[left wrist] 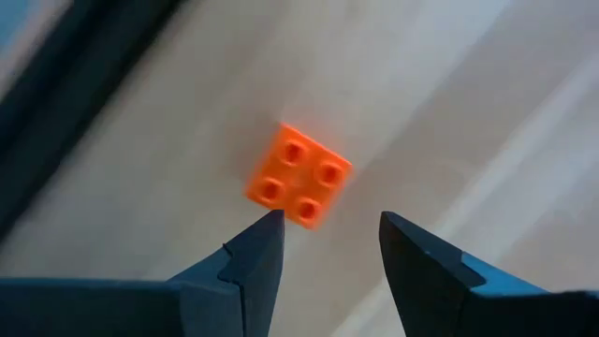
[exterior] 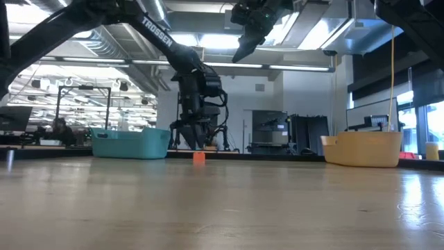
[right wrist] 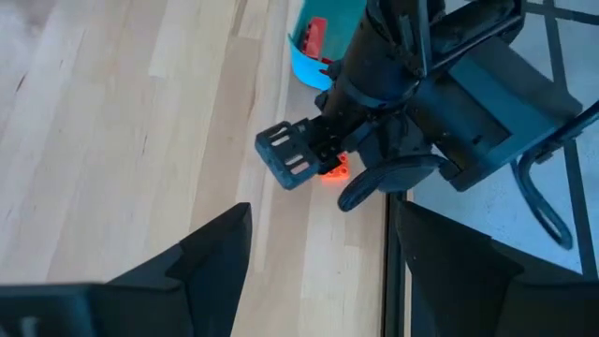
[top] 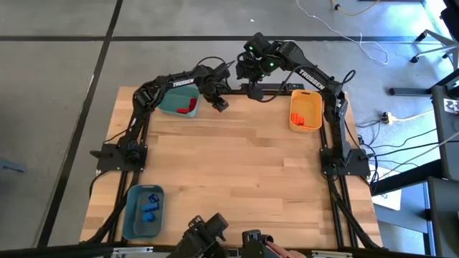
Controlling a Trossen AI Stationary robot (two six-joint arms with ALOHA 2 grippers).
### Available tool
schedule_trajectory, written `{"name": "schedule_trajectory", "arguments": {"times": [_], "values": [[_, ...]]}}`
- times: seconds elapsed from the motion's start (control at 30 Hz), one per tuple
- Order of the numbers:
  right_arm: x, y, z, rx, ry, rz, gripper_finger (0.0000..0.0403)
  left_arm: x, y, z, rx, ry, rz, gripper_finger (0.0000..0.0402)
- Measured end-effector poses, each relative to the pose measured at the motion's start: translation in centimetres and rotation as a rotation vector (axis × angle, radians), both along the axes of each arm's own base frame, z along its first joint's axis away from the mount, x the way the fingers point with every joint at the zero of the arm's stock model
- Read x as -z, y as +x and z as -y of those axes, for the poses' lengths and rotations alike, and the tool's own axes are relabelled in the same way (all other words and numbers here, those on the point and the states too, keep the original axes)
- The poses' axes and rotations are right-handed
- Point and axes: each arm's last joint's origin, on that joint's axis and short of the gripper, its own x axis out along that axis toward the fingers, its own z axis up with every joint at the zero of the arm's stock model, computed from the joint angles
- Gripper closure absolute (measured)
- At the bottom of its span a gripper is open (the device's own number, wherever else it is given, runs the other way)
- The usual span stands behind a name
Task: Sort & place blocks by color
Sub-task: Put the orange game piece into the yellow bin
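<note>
One orange four-stud block (left wrist: 299, 176) lies flat on the wooden table near its far edge, seen also in the low view (exterior: 199, 157) and the right wrist view (right wrist: 334, 169). My left gripper (left wrist: 328, 225) hovers open just above it, next to the teal bin (top: 178, 104), fingertips pointing down and touching nothing. In the high view the left gripper (top: 220, 104) hides the block. My right gripper (right wrist: 323, 234) is open and raised high over the far edge (top: 254, 89). Red blocks (top: 188, 107) lie in the teal bin, orange blocks (top: 304, 118) in the yellow-orange bin, blue blocks (top: 149, 206) in the grey-blue bin.
The yellow-orange bin (top: 305, 97) stands at the far right, the grey-blue bin (top: 133, 215) at the near left corner. A dark frame rail (top: 276, 89) runs along the far edge right behind the block. The wide middle of the table (top: 237, 165) is bare wood.
</note>
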Motion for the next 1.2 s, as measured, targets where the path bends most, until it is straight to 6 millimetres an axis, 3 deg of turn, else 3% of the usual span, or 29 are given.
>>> {"name": "schedule_trajectory", "arguments": {"times": [0.4, 0.7, 1.2], "values": [[0.0, 0.0, 0.0, 0.0, -0.002, 0.002, 0.0135, 1.5, 0.2, -0.6, 0.024, -0.016, 0.013, 0.0233], [0.0, 0.0, 0.0, 0.0, -0.004, 0.005, 0.0135, 1.2, 0.9, -0.8, 0.065, -0.014, 0.114, 0.0233], [0.0, 0.0, 0.0, 0.0, -0.004, 0.005, 0.0135, 0.9, 2.6, 0.9, 0.151, 0.021, 0.133, 0.0233]]}}
